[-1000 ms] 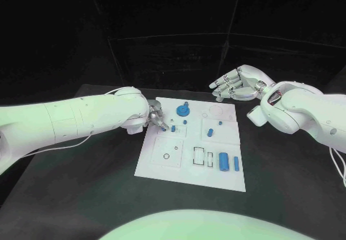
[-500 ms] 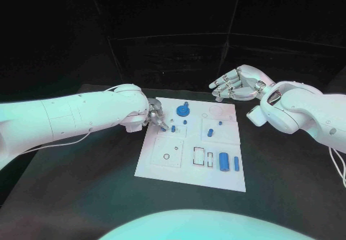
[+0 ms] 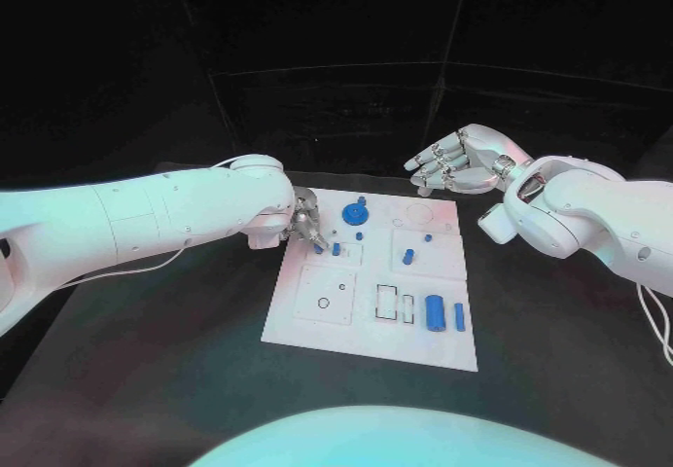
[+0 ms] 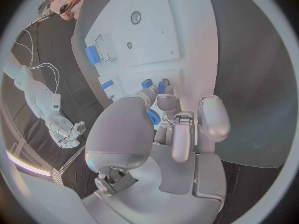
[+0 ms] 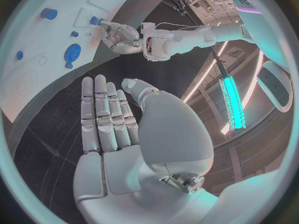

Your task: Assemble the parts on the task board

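The white task board lies mid-table. My left hand hangs over the board's left edge near the back, its fingers curled together. The fingertips pinch a small blue peg, right beside another small blue peg that stands in the board. My right hand is raised past the board's back right corner, holding nothing, with its fingers slightly bent and close together. A round blue gear, a blue cylinder and a blue bar rest on the board.
More small blue pieces sit mid-board. Rectangular slots and a round hole mark the board's near half. Black table surrounds the board. A white cable trails from the left arm.
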Controlling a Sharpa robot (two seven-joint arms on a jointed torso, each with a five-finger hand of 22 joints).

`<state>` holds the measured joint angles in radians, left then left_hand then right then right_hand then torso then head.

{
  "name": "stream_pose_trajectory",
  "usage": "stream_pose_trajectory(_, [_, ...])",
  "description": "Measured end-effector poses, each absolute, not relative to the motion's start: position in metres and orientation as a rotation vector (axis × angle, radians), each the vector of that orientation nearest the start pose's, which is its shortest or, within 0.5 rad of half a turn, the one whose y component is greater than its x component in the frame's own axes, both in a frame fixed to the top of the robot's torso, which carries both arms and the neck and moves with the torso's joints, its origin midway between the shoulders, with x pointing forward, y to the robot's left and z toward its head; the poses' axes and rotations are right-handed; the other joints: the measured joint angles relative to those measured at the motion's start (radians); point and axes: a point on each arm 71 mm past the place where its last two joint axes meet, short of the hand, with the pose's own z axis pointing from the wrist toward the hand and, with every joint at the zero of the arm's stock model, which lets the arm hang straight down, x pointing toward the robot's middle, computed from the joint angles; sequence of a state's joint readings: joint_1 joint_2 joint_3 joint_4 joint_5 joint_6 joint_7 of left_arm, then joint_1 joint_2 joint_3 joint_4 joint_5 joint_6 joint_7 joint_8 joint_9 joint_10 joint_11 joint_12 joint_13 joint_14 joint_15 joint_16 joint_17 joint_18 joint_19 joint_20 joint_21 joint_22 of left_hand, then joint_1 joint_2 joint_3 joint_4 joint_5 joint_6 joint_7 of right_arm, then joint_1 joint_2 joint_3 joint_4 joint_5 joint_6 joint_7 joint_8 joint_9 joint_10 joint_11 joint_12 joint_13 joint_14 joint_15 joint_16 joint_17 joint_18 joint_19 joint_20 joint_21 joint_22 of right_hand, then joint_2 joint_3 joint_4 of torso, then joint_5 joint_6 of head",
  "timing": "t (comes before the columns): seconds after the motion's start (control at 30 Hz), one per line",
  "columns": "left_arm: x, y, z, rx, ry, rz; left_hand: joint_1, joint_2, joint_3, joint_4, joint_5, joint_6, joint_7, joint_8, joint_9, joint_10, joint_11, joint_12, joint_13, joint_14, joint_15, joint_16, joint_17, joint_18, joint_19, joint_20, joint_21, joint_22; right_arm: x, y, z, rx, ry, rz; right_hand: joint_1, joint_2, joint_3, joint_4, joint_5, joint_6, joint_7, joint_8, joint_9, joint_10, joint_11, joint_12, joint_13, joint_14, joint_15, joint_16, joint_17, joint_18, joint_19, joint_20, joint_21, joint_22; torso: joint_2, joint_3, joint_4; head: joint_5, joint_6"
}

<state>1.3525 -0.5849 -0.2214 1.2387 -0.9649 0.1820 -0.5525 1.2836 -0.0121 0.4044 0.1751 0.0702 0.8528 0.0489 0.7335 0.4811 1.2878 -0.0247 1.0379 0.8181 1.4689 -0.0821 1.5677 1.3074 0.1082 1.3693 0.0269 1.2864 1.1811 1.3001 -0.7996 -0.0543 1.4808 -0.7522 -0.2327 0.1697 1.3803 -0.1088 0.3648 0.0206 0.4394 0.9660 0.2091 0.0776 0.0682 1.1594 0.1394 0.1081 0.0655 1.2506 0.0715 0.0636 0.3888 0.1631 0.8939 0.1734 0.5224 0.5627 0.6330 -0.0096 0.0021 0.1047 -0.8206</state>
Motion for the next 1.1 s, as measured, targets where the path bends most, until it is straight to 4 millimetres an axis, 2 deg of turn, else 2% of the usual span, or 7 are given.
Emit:
stream_pose_trajectory(0.53, [0.543, 0.176, -0.218, -0.108, 2.528, -0.183, 0.005, -0.002, 0.000, 0.000, -0.003, 0.000, 0.001, 0.003, 0.000, -0.004, -0.003, -0.010, -0.010, 0.000, 0.000, 0.000, 0.000, 0.000, -0.003, 0.003, -0.008, -0.008, 0.505, -0.180, -0.142, 0.288, 1.678, 1.216, 0.000, 0.000, 0.000, 0.000, 0.000, 0.000, 0.000, 0.000, 0.000, 0.000, 0.000, 0.000, 0.000, 0.000, 0.000, 0.000, 0.000, 0.000, 0.000, 0.000, 0.000, 0.000, 0.000, 0.0005, -0.0003, 0.000, -0.002])
stream_pose_trajectory(0.7, [0.546, 0.175, -0.216, -0.109, 2.563, -0.170, 0.005, -0.002, 0.000, 0.000, -0.005, -0.001, 0.001, 0.004, 0.000, -0.004, -0.003, -0.010, -0.010, 0.000, 0.000, 0.000, 0.000, 0.000, -0.003, 0.003, -0.012, -0.010, 0.505, -0.179, -0.142, 0.286, 1.679, 1.218, 0.000, 0.000, 0.000, 0.000, 0.000, 0.000, 0.000, 0.000, 0.000, 0.000, 0.000, 0.000, 0.000, 0.000, 0.000, 0.000, 0.000, 0.000, 0.000, 0.000, 0.000, 0.000, 0.000, 0.0005, -0.0004, 0.002, -0.002])
stream_pose_trajectory(0.83, [0.548, 0.173, -0.216, -0.110, 2.587, -0.166, 0.005, -0.002, 0.000, 0.000, -0.020, -0.001, 0.001, 0.007, 0.000, -0.004, -0.003, -0.010, -0.010, 0.000, 0.000, 0.000, 0.000, 0.000, -0.003, 0.003, -0.016, -0.012, 0.505, -0.179, -0.142, 0.286, 1.679, 1.219, 0.000, 0.000, 0.000, 0.000, 0.000, 0.000, 0.000, 0.000, 0.000, 0.000, 0.000, 0.000, 0.000, 0.000, 0.000, 0.000, 0.000, 0.000, 0.000, 0.000, 0.000, 0.000, 0.000, 0.0005, -0.0003, 0.002, -0.002])
stream_pose_trajectory(1.1, [0.551, 0.169, -0.216, -0.119, 2.611, -0.162, 0.005, -0.003, 0.000, 0.000, -0.020, -0.003, 0.003, 0.007, 0.000, -0.005, -0.002, -0.009, -0.010, 0.000, 0.000, 0.000, 0.000, 0.000, -0.003, 0.003, -0.016, -0.012, 0.505, -0.178, -0.142, 0.285, 1.680, 1.220, 0.000, 0.000, 0.000, 0.000, 0.000, 0.000, 0.000, 0.000, 0.000, 0.000, 0.000, 0.000, 0.000, 0.000, 0.000, 0.000, 0.000, 0.000, 0.000, 0.000, 0.000, 0.000, -0.001, 0.0003, 0.0005, 0.001, -0.003])
